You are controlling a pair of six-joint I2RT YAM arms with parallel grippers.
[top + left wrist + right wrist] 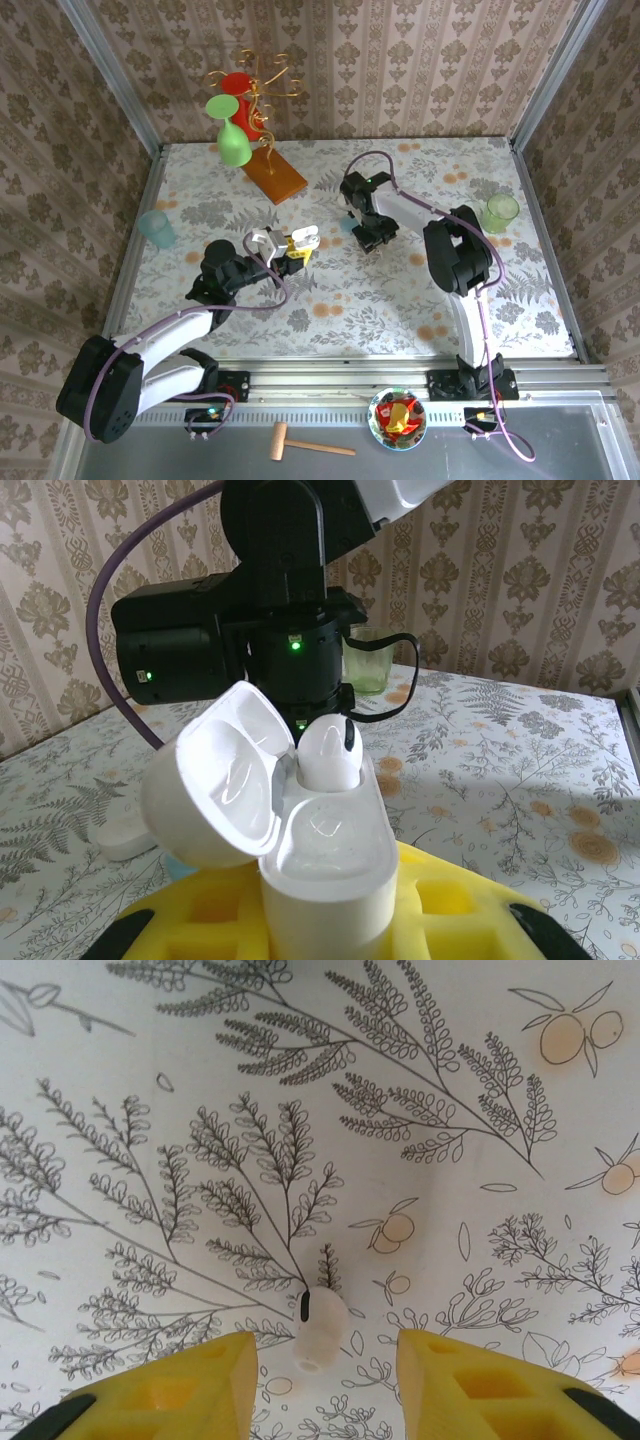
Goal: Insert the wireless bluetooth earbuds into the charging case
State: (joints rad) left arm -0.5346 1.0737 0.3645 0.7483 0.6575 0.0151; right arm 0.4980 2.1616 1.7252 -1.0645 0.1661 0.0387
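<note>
**Right gripper (325, 1358) partly open**

An earbud (318, 1326) lies on the table (150, 1080) between its fingers (170, 1390), long axis running up-down, probably pointing at the camera. Left gripper (325, 920) clamps the charging case (330, 865) upright, lid (215, 785) open, second earbud (330, 755) inside.

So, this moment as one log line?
left gripper: holds open charging case, seated earbud | right gripper: open, aimed at loose earbud on table

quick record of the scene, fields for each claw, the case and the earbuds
left claw: shut on charging case
case lid: open
seated earbud: white, in one slot; other slot looks empty
right claw: open, low over tablecloth
loose earbud: white, lying on tablecloth between the right claw's fingers
</note>
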